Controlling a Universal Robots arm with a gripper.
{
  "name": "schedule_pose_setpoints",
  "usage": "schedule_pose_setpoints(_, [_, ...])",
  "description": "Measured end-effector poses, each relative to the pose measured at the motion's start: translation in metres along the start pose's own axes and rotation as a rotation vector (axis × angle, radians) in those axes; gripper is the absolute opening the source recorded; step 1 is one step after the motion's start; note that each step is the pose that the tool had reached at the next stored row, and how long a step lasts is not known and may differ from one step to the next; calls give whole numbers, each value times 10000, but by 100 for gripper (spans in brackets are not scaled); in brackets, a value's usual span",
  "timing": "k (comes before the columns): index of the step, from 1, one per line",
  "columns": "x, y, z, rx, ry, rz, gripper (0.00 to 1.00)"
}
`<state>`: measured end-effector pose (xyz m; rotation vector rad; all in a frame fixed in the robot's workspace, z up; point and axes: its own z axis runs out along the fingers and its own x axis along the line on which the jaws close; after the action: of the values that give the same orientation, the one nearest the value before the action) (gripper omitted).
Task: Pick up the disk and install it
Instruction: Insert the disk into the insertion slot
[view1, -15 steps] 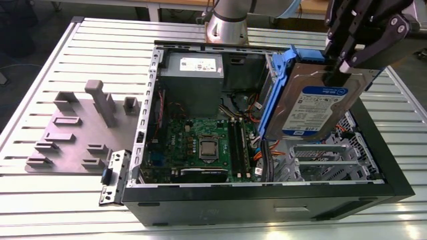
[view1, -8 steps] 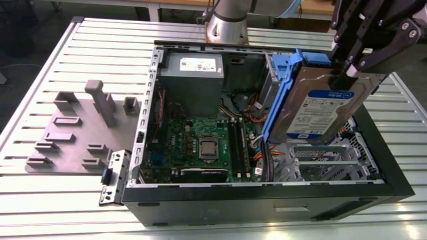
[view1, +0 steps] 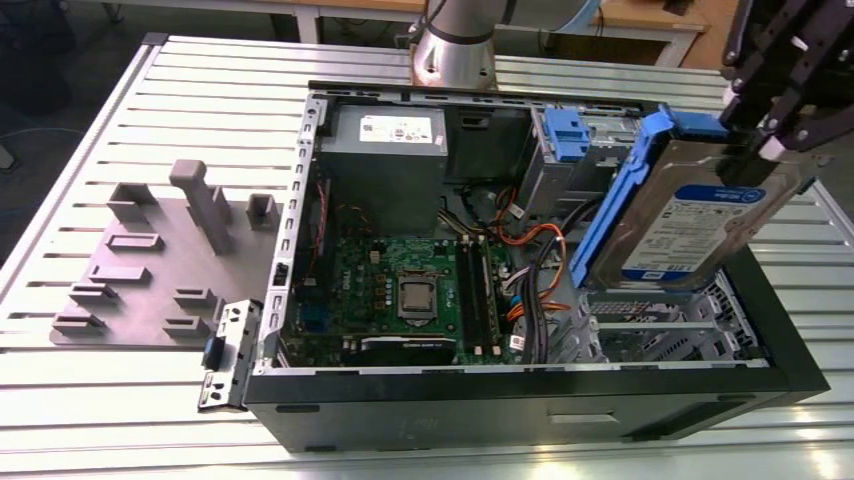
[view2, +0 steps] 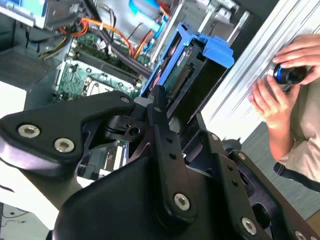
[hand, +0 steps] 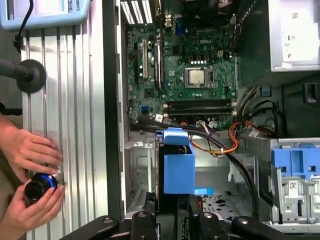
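The disk (view1: 697, 222), a silver drive with a white-and-blue label in a blue plastic carrier (view1: 617, 195), hangs tilted on edge over the open computer case's (view1: 534, 385) corner at the exterior view's right. My black gripper (view1: 755, 150) is shut on its upper end. Below it lies a perforated metal drive bay (view1: 663, 328). In the first wrist view the disk (hand: 178, 167) shows end-on, blue, with my gripper (hand: 172, 204) around it above the bay floor. The second wrist view shows the disk (view2: 196, 70) edge-on past my fingers (view2: 159, 107).
Inside the case are the motherboard (view1: 407, 290), a grey power supply (view1: 384, 140), orange cables (view1: 527, 240) and a blue drive cage (view1: 567, 135). A grey fixture (view1: 160, 260) with upright blocks sits at the exterior view's left. A person's hands (hand: 30, 170) hold a black-and-blue knob (hand: 40, 185) beside the case.
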<state>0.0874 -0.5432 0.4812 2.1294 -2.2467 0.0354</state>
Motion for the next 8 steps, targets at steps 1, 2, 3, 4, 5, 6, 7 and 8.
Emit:
schedule_pose_setpoints(1, [7, -21, 7, -1, -1, 0, 35])
schedule_pose_setpoints(2, [14, -38, 14, -1, 0, 1, 35])
schedule_pose_setpoints(3, [23, -53, 25, -1, 0, 1, 35])
schedule_pose_setpoints(4, [33, -64, 38, -1, 0, 0, 35])
schedule_pose_setpoints(5, [44, -76, 54, -1, -2, 0, 35])
schedule_pose_setpoints(6, [55, -89, 69, -1, -1, 1, 35])
schedule_pose_setpoints(7, [63, -99, 84, -1, 0, 1, 35])
schedule_pose_setpoints(8, [69, -111, 99, -1, 1, 1, 35])
